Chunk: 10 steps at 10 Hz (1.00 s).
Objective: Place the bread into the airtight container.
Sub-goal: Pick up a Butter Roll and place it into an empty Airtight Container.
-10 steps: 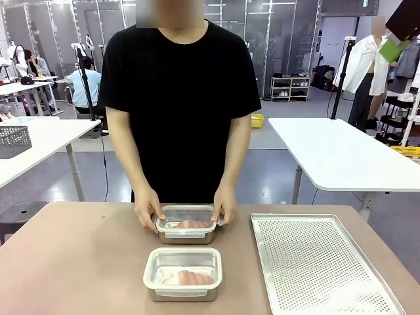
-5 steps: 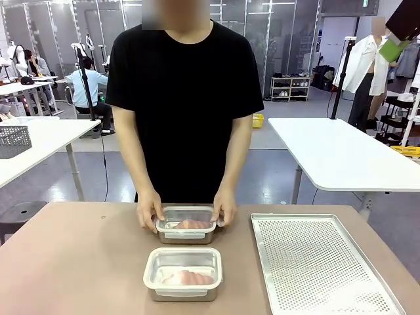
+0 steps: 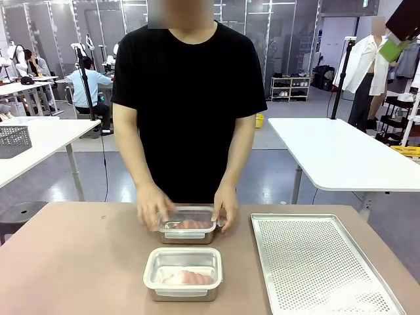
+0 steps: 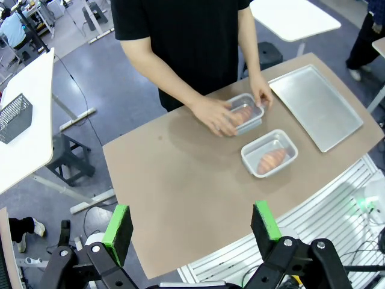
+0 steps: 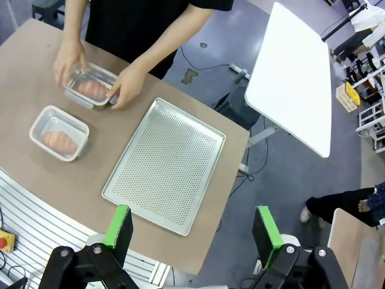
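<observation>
Two clear airtight containers stand on the brown table, each with a golden-brown bread piece inside. The near container (image 3: pixel 184 272) (image 4: pixel 270 153) (image 5: pixel 59 133) holds one croissant (image 3: pixel 189 278) (image 4: pixel 271 159) (image 5: pixel 58 139). The far container (image 3: pixel 188 224) (image 4: pixel 245 112) (image 5: pixel 90 87) holds the other croissant (image 3: pixel 189 224) (image 5: pixel 91 90), and the person's two hands (image 3: pixel 155 207) (image 3: pixel 226 212) rest on its lid and sides. My left gripper (image 4: pixel 191 226) hangs open high above the table. High over the tray side, my right gripper (image 5: pixel 192 226) is open too. Neither holds anything.
A perforated metal tray (image 3: pixel 321 262) (image 4: pixel 316 107) (image 5: pixel 165 165) lies bare on the table's right part. The person stands at the far edge. White tables (image 3: pixel 335 154) stand beyond, one with a grey basket (image 3: pixel 13 141).
The person's left-side hand has slid over the far container's lid and looks blurred with motion. Their body has shifted slightly right. Both containers stay in place.
</observation>
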### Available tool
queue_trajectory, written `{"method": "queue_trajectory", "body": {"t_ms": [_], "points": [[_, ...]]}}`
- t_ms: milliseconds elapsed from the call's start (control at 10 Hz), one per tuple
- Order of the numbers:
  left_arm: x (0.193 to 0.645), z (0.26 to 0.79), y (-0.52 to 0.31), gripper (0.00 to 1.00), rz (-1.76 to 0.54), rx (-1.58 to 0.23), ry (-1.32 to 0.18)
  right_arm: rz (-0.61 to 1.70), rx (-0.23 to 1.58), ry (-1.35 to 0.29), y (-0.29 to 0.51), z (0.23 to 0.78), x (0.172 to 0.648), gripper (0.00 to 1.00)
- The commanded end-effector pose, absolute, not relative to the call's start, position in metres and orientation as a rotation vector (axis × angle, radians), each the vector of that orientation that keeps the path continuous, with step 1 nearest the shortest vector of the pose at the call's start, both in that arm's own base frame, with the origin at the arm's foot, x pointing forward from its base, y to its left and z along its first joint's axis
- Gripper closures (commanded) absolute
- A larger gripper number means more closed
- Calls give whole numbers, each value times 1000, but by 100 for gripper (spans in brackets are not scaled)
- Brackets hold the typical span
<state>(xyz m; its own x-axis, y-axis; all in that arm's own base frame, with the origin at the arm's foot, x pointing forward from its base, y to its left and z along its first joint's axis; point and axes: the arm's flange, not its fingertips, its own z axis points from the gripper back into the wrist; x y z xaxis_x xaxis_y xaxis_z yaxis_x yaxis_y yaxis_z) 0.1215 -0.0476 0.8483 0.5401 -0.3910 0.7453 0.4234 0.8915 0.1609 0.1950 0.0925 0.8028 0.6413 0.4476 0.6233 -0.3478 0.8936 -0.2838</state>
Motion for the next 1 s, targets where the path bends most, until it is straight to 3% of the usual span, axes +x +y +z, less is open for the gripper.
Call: {"method": "queue_trajectory", "body": {"t_ms": [0, 900], "points": [[115, 851, -48, 0, -487, -38, -886, 445, -148, -747, 91, 803, 195, 0], [115, 851, -48, 0, -487, -38, -886, 445, -148, -747, 91, 803, 195, 0]]}}
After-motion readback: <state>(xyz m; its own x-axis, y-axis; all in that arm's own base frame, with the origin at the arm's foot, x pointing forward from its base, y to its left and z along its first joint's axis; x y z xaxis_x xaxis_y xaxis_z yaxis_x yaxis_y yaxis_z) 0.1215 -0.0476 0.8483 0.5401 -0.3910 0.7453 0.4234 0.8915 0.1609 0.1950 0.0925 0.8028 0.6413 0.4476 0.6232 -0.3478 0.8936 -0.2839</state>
